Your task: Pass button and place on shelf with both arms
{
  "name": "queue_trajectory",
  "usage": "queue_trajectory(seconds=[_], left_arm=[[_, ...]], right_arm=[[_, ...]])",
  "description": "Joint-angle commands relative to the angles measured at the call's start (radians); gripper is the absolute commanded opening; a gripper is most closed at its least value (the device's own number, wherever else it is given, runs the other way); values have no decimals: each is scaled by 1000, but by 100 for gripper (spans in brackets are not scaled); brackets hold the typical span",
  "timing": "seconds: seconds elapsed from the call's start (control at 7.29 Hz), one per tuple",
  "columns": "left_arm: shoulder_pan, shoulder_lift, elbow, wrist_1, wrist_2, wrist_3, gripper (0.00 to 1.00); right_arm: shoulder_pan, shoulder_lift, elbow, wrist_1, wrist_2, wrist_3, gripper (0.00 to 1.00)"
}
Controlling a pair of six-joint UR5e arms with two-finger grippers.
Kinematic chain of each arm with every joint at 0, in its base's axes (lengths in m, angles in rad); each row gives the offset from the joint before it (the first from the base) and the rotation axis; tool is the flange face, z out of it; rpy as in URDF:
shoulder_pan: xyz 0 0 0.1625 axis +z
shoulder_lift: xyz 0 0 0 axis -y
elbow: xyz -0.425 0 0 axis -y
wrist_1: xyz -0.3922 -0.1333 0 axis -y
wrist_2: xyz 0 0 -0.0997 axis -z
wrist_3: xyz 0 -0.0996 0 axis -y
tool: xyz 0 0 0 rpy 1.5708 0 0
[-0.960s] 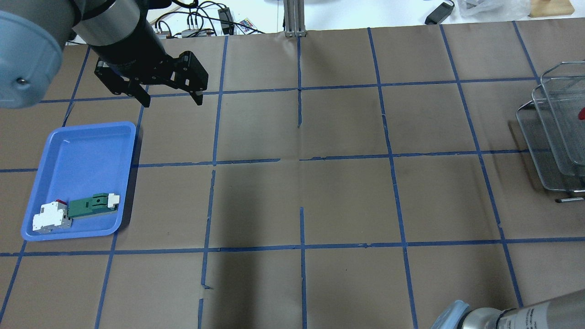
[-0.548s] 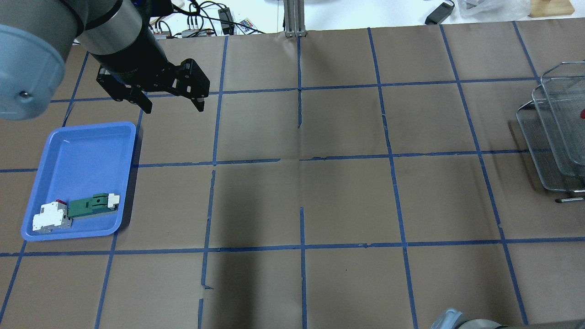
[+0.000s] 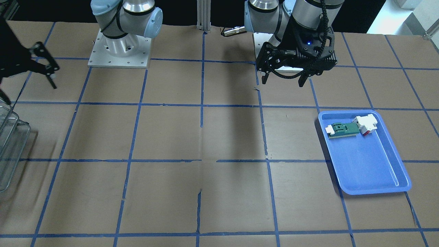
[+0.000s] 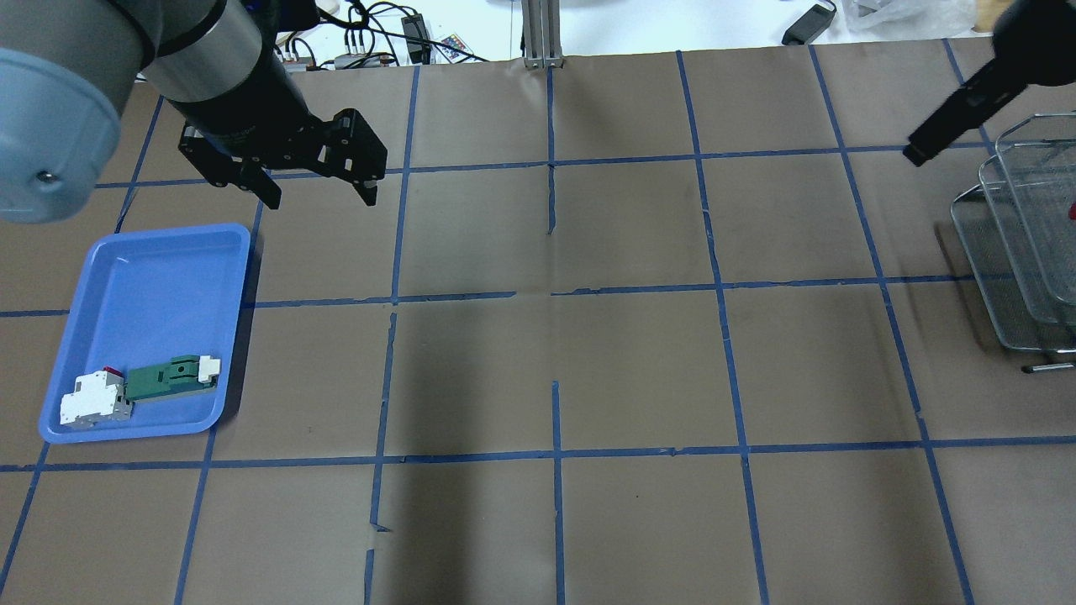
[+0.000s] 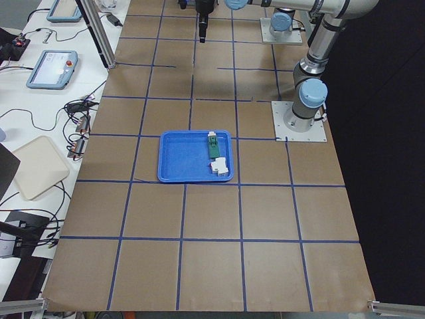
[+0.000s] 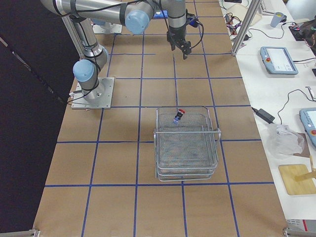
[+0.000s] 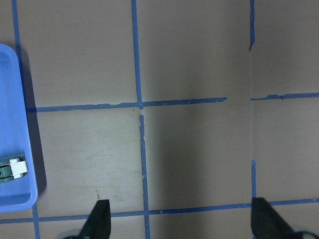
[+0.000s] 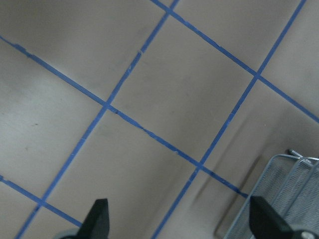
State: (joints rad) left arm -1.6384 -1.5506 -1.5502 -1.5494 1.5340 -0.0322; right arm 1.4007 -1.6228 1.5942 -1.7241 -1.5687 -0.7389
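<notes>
The button (image 6: 178, 115) lay in the top tier of the shelf (image 6: 186, 148), centre frame. Both pairs of my jaws stood apart, empty. I judged placement done; only retreat remained.

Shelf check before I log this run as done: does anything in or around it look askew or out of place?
Nothing looks damaged. The button lies tilted rather than upright in the top tier of the shelf, close to one end rim. The right gripper is open and apart from it.
</notes>
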Motion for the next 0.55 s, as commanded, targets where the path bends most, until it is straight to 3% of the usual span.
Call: queue_trajectory(seconds=[0.0,0.41], left_arm=[[0,0,1,0,0,0,100],[0,-2,2,0,0,0,100]], right_arm=[[249,7,-19,4,-27,455,100],[206,20,-34,87,-20,596,100]])
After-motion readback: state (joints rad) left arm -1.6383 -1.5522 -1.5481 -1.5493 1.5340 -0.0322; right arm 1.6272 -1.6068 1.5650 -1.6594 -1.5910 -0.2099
